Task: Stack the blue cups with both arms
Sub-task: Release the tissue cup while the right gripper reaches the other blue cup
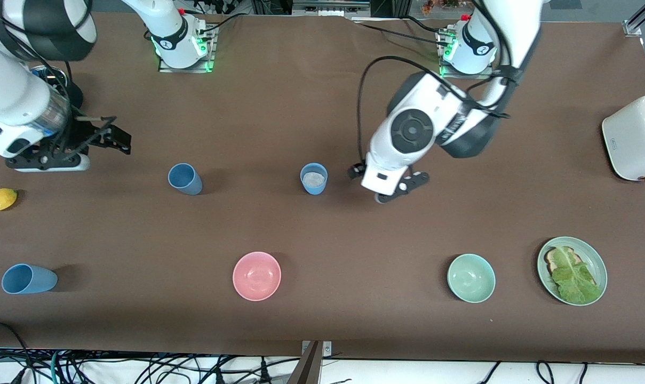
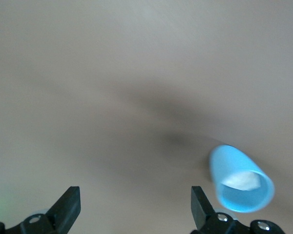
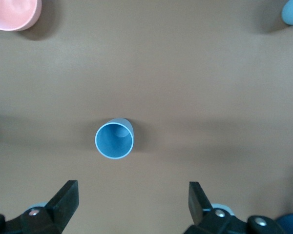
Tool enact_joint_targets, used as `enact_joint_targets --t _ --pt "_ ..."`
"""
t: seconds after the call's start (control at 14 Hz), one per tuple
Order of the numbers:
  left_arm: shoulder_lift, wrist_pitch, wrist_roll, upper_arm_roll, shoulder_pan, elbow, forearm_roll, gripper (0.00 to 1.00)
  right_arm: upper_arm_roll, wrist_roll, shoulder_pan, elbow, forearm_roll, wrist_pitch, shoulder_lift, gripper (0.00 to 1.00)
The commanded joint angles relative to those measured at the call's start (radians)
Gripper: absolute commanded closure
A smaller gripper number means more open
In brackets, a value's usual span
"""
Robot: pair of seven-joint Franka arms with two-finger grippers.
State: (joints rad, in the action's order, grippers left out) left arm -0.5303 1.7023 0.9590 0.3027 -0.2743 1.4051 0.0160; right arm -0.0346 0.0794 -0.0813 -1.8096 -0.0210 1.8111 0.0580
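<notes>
Blue cups (image 1: 313, 178) stand unstacked on the desk (image 1: 322, 106), three of them: one with a whitish bottom near the middle, a second (image 1: 185, 178) beside it toward the right arm's end, and a third (image 1: 29, 278) at the corner of the near edge on that same end. We judge the task to be in its approach step, nothing gripped yet. Our left hand (image 1: 389, 188) hangs well above the desk just beside the whitish-bottomed cup, toward the left arm's end of it, its fingers (image 2: 68, 207) spread wide and empty; its wrist view shows that cup (image 2: 241, 179) off to one side of the open jaws, not between them. Our right hand (image 1: 95, 136) hovers up at the right arm's end, also wide open and holding nothing, and its wrist view looks down on the second cup (image 3: 115, 138), upright and well clear of the fingertips (image 3: 66, 200). Next, we think, the right hand must centre its jaws around its own cup's wall and descend before closing; the left moves away toward its own end. After that, one cup has to be lifted and lowered straight into the other. The tapered walls may slip if we pinch too near the rim.
</notes>
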Motion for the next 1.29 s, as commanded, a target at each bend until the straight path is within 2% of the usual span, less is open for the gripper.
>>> enact_joint_targets --t 0.0,0.43,0.64,0.93,1.0,1.21 --pt "0.022 -0.11 -0.228 0.006 0.117 -0.048 -0.022 0.0 -0.004 0.002 -0.002 -0.105 -0.007 0.114 -0.006 0.0" --pt "0.122 -0.197 -0.705 0.006 0.369 -0.049 -0.022 0.0 -0.004 -0.003 0.0 -0.227 -0.011 0.299 0.081 0.0" --pt "0.171 -0.256 -0.842 0.006 0.441 -0.049 -0.03 0.0 -0.004 -0.003 0.0 -0.249 -0.011 0.362 0.129 0.04" --pt "0.2 -0.315 -1.009 -0.016 0.489 -0.054 -0.033 0.0 -0.004 -0.003 0.0 -0.26 -0.01 0.422 0.192 0.1" --pt "0.243 -0.306 -1.066 -0.039 0.484 -0.035 -0.028 0.0 -0.004 -0.003 0.0 -0.278 -0.01 0.444 0.194 0.11" --pt "0.324 -0.288 -1.126 -0.225 0.368 0.014 -0.016 0.0 -0.004 -0.003 0.0 -0.344 -0.008 0.528 0.192 0.19"
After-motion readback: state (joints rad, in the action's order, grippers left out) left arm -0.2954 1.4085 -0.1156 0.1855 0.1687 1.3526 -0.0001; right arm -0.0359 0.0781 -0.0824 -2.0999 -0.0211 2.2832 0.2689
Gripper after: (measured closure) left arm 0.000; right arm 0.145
